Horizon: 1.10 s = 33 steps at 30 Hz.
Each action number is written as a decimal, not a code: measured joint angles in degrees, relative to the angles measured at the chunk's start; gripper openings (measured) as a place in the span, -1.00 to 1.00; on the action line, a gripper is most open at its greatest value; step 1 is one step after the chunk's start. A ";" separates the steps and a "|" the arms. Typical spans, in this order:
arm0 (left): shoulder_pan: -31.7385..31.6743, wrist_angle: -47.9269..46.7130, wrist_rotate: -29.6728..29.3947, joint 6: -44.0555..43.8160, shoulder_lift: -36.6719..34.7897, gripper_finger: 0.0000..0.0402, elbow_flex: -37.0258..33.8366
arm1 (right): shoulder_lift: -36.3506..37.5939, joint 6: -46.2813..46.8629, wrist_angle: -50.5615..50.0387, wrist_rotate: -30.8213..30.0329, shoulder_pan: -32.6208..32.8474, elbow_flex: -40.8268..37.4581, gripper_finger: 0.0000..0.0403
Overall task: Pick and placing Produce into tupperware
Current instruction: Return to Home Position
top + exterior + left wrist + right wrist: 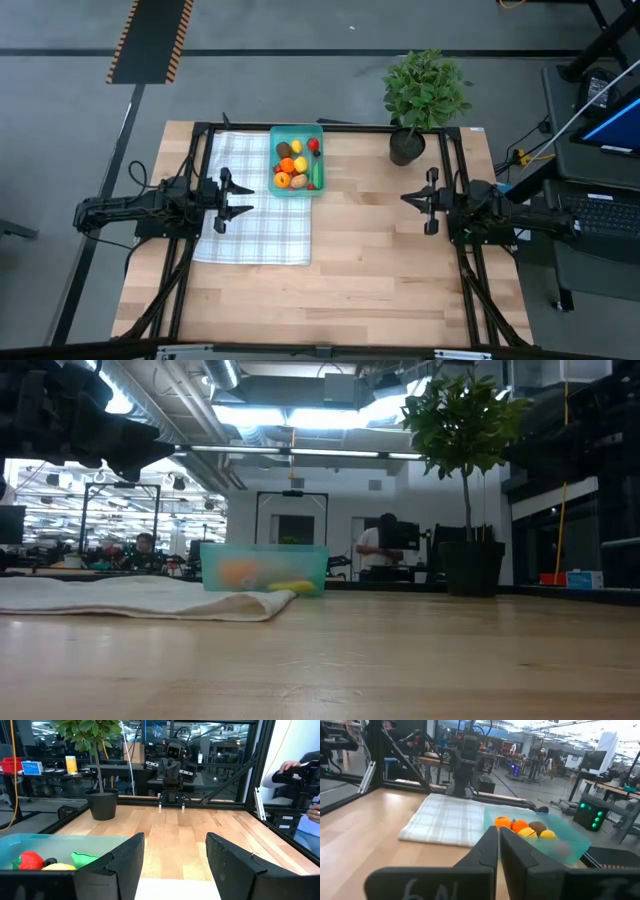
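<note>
Your left arm [130, 210] and right arm [510, 222] are matte black, slender and jointed; the left gripper [243, 199] and right gripper [404, 198] each carry a crossbar and two flat, angular black fingers [125, 865].

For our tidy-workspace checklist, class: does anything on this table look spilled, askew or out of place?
Nothing stands out: the produce lies inside the tupperware, none loose on the table, and the potted plant stands upright.

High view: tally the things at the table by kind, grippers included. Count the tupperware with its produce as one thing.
Teal tupperware: 1
White checked cloth: 1
Potted plant: 1
Grippers: 2 (left gripper open, right gripper shut)
Total: 5
</note>
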State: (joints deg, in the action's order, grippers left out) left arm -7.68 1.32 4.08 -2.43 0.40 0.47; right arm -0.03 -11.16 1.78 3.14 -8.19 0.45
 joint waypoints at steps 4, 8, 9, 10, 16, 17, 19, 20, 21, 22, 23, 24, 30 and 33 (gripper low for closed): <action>0.00 0.00 0.00 -0.01 0.00 0.02 0.00 | -0.09 3.74 -0.08 0.06 0.02 0.00 -0.89; 0.00 0.00 0.00 0.01 0.00 0.02 0.00 | -0.09 7.55 0.11 0.11 0.04 0.00 -0.89; 0.00 0.00 0.00 -0.01 0.00 0.02 0.00 | -0.09 8.01 0.11 0.11 0.04 0.00 -0.90; 0.00 0.00 0.00 -0.01 0.00 0.02 0.00 | -0.09 8.28 0.11 0.11 0.04 0.00 -0.89; 0.00 0.00 0.00 0.01 0.00 0.02 0.00 | -0.11 9.42 0.07 0.07 0.04 0.00 -0.89; 0.00 0.00 0.00 0.01 0.00 0.02 0.00 | -0.11 9.48 0.07 0.08 0.04 0.00 -0.89; -0.01 0.00 0.00 0.00 0.00 0.01 0.00 | -0.11 9.38 0.07 0.07 0.04 0.00 -0.89; 0.00 0.00 0.00 0.01 0.00 0.01 0.00 | -0.11 9.38 0.07 0.07 0.04 0.00 -0.89; 0.00 0.00 0.00 -0.01 0.00 0.01 0.00 | -0.11 9.40 0.07 0.07 0.04 0.00 -0.90; 0.00 0.00 0.00 0.01 0.00 0.01 0.00 | -0.11 9.46 0.07 0.07 0.04 0.00 -0.90; 0.00 0.00 0.00 -0.01 0.00 0.01 0.00 | -0.11 9.46 0.06 0.07 0.04 0.00 -0.90; 0.00 0.00 0.00 -0.01 0.00 0.01 0.00 | -0.11 9.39 0.05 0.07 0.04 0.00 -0.90; 0.00 0.00 0.00 0.01 0.00 0.01 0.00 | -0.11 9.33 0.05 0.07 0.04 -0.01 -0.90; 0.00 0.00 0.00 0.01 0.00 0.01 0.00 | -0.11 9.45 0.02 0.07 0.04 -0.02 -0.90</action>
State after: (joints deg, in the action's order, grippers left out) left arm -7.68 1.32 4.08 -2.42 0.40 0.47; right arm -0.14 -1.71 1.80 3.20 -8.14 0.43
